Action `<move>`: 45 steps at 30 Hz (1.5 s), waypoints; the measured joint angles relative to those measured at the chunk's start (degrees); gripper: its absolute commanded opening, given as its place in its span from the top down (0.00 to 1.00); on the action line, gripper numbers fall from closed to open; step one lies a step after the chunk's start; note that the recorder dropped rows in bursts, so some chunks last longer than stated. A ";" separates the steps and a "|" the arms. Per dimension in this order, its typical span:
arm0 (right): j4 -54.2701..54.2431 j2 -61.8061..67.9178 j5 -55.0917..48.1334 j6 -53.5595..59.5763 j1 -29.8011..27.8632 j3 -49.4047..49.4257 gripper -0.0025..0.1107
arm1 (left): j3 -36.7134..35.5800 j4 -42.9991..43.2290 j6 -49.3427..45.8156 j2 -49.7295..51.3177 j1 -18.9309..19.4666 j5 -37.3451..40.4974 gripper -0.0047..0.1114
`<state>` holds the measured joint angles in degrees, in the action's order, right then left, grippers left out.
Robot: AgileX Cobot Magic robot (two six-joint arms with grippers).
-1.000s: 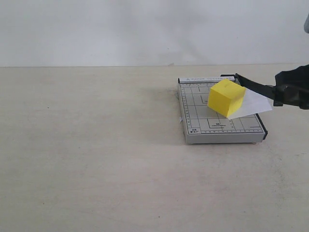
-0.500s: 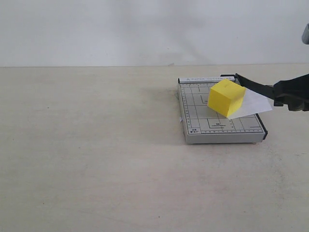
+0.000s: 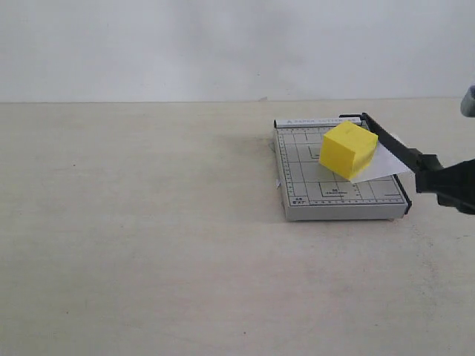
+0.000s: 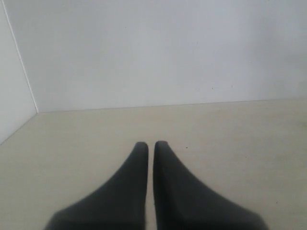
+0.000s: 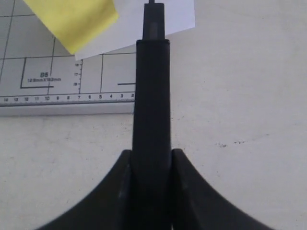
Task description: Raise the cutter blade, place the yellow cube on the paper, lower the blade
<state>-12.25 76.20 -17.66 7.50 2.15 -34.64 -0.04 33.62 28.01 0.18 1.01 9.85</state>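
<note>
Two grippers, one engaged: the right gripper (image 5: 151, 158) clamps the cutter blade (image 3: 390, 144).
The yellow cube (image 3: 347, 150) sits on the paper (image 3: 387, 165) at the far right part of the cutter board (image 3: 308, 185). The paper overhangs the board's right edge. The blade slants up off that edge from its far-corner hinge, and the right fingers are closed tight on its handle. The left gripper (image 4: 150, 146) fingers are nearly together, holding nothing.

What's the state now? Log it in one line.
right gripper: shut on cutter blade | cutter blade: not yet flat | yellow cube: on paper | left gripper: shut, empty
</note>
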 measured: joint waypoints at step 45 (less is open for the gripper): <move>-5.55 -62.47 -2.60 -1.56 -0.01 14.31 0.98 | 0.00 0.20 0.00 0.00 0.00 0.00 0.92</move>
<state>-17.80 13.72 -20.26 5.94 2.14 -20.33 -0.04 33.83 28.01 0.18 1.01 9.85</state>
